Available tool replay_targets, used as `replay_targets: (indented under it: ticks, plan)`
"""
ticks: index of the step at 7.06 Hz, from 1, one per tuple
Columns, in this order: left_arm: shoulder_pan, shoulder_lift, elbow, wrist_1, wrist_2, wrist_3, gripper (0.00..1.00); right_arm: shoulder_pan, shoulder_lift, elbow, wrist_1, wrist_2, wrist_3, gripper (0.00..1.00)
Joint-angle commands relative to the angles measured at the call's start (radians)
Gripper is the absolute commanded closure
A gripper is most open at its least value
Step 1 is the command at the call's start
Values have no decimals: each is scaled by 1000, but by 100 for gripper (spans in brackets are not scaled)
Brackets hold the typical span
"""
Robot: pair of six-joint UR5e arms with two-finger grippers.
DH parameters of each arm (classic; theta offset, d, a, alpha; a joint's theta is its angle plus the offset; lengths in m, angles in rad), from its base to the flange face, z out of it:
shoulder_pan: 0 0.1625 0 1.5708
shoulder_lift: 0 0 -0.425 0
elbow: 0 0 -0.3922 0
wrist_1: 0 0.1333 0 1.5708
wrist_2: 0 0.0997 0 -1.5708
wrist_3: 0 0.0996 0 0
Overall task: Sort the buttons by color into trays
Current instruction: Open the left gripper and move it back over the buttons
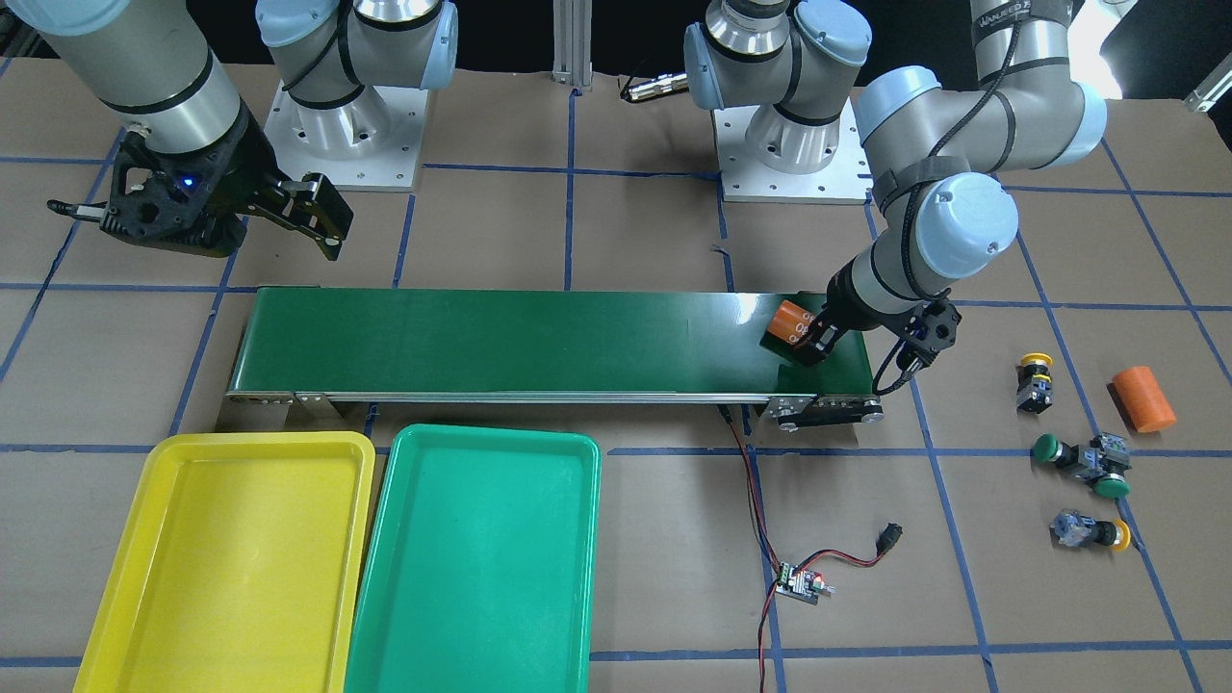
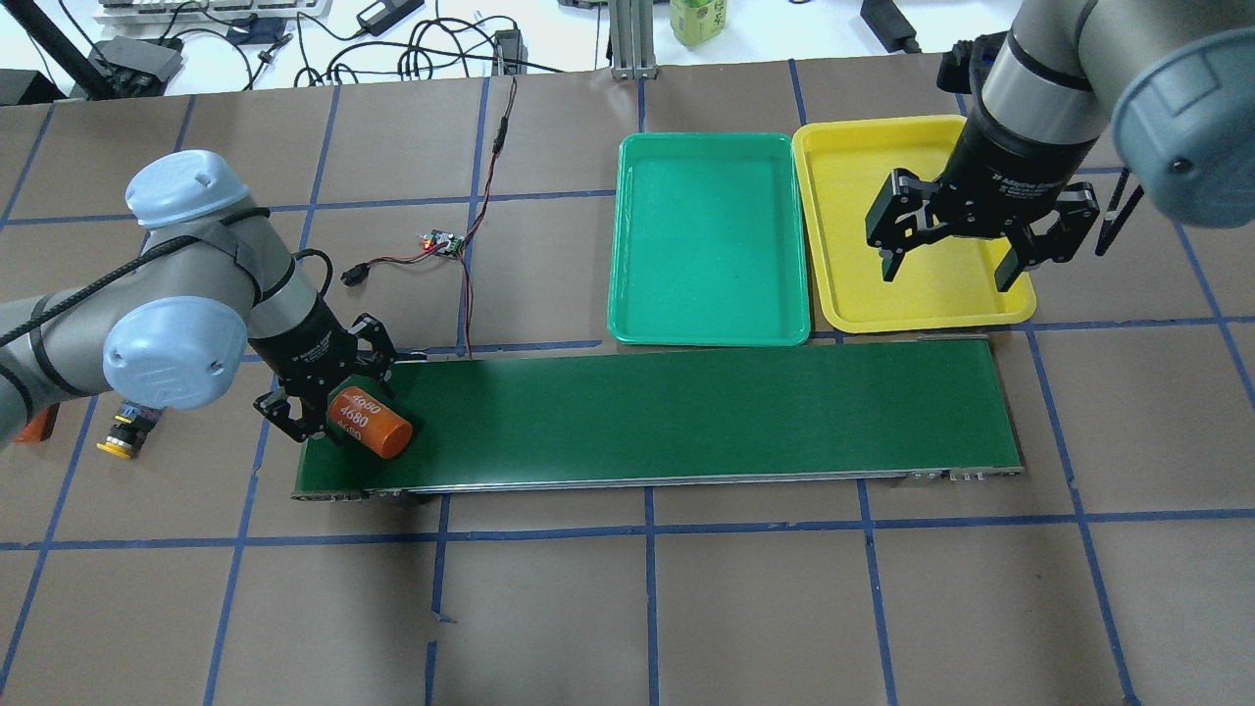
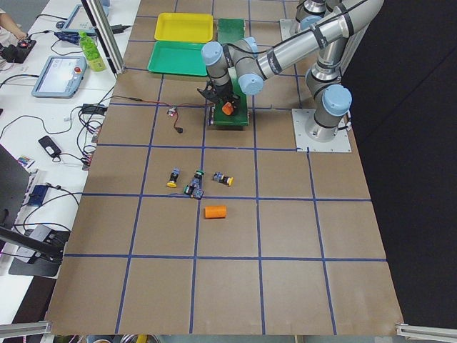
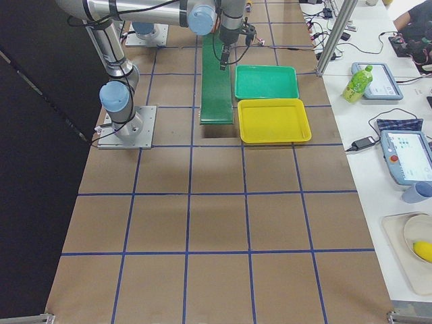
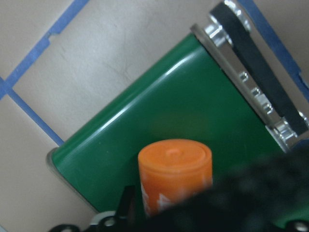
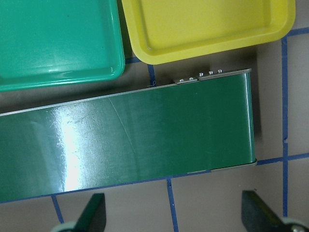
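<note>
hidden: buttons (image 2: 125,438) mostly behind left arm (image 2: 196,265); cropped: yellow tray (image 1: 255,440) bottom edge

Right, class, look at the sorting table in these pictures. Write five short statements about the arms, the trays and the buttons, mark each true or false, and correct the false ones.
1. The left gripper is at an orange cylinder on the conveyor belt. True.
2. The yellow tray and green tray each hold a button. False: both are empty.
3. The right gripper is open. True.
4. The four buttons lie on the belt. False: they lie on the table, beyond the belt's end.
5. A second orange cylinder lies on the table near the buttons. True.
</note>
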Motion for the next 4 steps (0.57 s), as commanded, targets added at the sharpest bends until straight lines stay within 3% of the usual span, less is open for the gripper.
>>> replay_targets:
  ticks: [1,2,4]
  plan:
    - [1,14,42,-4,2,1,0,-4,2,-2,2,-4,10,0]
    - [21,11,100,-25,5,89,0,-2,2,-3,2,14,10,0]
    - [201,-12,138,-47,11,481,0,1,-10,-3,2,14,10,0]
